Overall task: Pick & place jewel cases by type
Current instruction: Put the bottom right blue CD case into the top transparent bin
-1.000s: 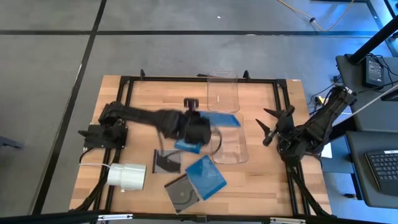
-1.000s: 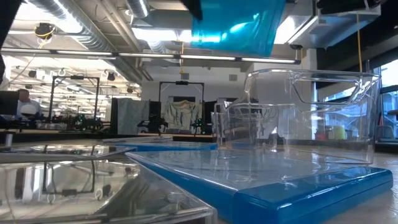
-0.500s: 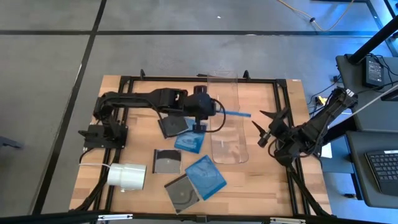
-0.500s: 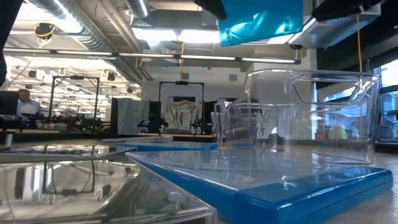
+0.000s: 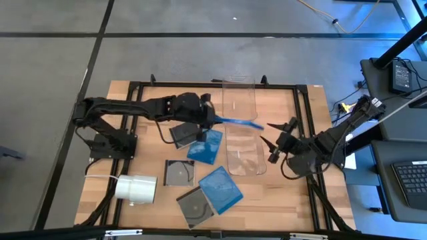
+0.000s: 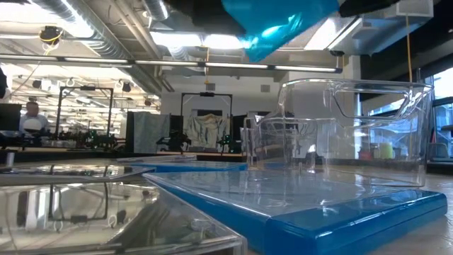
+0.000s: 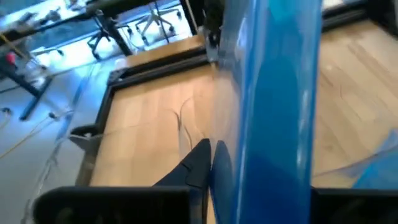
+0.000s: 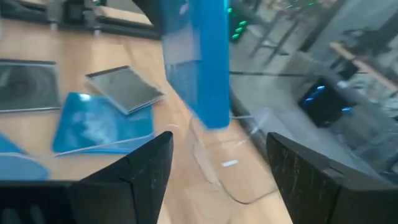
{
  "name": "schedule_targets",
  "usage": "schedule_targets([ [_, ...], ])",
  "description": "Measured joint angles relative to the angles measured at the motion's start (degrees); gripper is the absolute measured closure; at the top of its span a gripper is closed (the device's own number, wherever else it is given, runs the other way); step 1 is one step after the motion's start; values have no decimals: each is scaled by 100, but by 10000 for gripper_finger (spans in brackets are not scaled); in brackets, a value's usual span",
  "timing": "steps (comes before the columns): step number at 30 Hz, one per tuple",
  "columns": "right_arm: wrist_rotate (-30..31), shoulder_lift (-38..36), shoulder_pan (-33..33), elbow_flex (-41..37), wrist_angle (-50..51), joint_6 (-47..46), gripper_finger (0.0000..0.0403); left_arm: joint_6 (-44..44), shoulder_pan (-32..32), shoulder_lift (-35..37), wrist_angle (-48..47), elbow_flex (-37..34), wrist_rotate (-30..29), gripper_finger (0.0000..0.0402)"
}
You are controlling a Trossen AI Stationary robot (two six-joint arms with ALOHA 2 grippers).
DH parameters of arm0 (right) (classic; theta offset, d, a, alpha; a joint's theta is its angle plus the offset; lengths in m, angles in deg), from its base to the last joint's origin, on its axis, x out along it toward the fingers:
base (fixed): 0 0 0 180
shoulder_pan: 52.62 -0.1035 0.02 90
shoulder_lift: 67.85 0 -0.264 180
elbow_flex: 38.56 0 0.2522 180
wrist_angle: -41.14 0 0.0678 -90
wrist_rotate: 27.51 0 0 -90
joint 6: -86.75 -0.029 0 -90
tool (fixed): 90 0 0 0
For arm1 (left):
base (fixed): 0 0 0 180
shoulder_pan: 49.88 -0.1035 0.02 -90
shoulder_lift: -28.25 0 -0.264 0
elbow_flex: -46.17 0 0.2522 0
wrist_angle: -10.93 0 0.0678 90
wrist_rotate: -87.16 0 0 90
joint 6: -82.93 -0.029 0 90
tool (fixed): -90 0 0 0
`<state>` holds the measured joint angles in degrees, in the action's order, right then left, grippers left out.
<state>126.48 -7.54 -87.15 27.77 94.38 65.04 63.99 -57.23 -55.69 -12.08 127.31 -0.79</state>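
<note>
A: The blue jewel case (image 5: 237, 121) is clamped edge-on in the left gripper (image 5: 208, 119), sticking out ahead of it and above the clear bins.

B: And the right gripper (image 5: 275, 140)?

A: Fingers spread wide, holding nothing, moving in toward the case from just beyond the nearer bin (image 5: 244, 152), on the side away from the left gripper.

B: How would you finish the drop well?

A: I'd say square the case over the chosen bin's mouth, lower it inside the walls, then let go, so it doesn't catch the rim and tip out.

B: Anything in the bins?

A: The far bin (image 5: 239, 98) and the nearer one both look empty, as far as clear plastic lets me tell.

B: The other cases?

A: Back beneath and behind the left gripper on the table (image 5: 293, 200): a blue one (image 5: 207, 147) and a dark one (image 5: 183, 133) closest, another dark one (image 5: 179, 173), then a blue (image 5: 221, 189) and dark (image 5: 193, 205) pair farther off.
</note>
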Motion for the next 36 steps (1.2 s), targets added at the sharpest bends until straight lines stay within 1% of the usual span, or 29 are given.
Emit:
schedule_targets([
  [2, -513, -6, 266, 0, -475, 477, 143, -118, -12, 8, 398, -275, 76, 364],
  [4, -944, -6, 469, 0, -909, 928, 143, -232, -19, 22, 467, -431, 108, 360],
  [8, -1478, -8, 752, 2, -1560, 1671, 143, -372, -30, 22, 461, -541, 87, 357],
  [12, -1935, -8, 1001, 2, -1752, 1810, 151, -437, -24, 22, 526, -541, 102, 364],
  [15, -2193, -8, 1096, 2, -1747, 1746, 174, -432, -26, 22, 520, -541, 44, 364],
  [21, -2123, -30, 1109, 2, -1742, 1765, 235, -279, -27, 22, 273, -541, -425, 357],
  [22, -2120, -39, 1109, 2, -1746, 1766, 242, -232, -28, 22, 239, -541, -406, 358],
  [25, -2120, -39, 1108, 2, -1743, 1768, 258, -61, -27, 22, 361, -540, -64, 363],
  [27, -2120, -39, 1106, 2, -1743, 1770, 267, 9, -18, 22, 419, -538, 48, 362],
  [30, -2118, -39, 1106, 2, -1742, 1780, 288, 33, -16, 22, 427, -538, 56, 357],
  [36, -2123, -39, 1106, 2, -1733, 1991, 351, 14, -24, 22, 390, -538, 23, 360],
])
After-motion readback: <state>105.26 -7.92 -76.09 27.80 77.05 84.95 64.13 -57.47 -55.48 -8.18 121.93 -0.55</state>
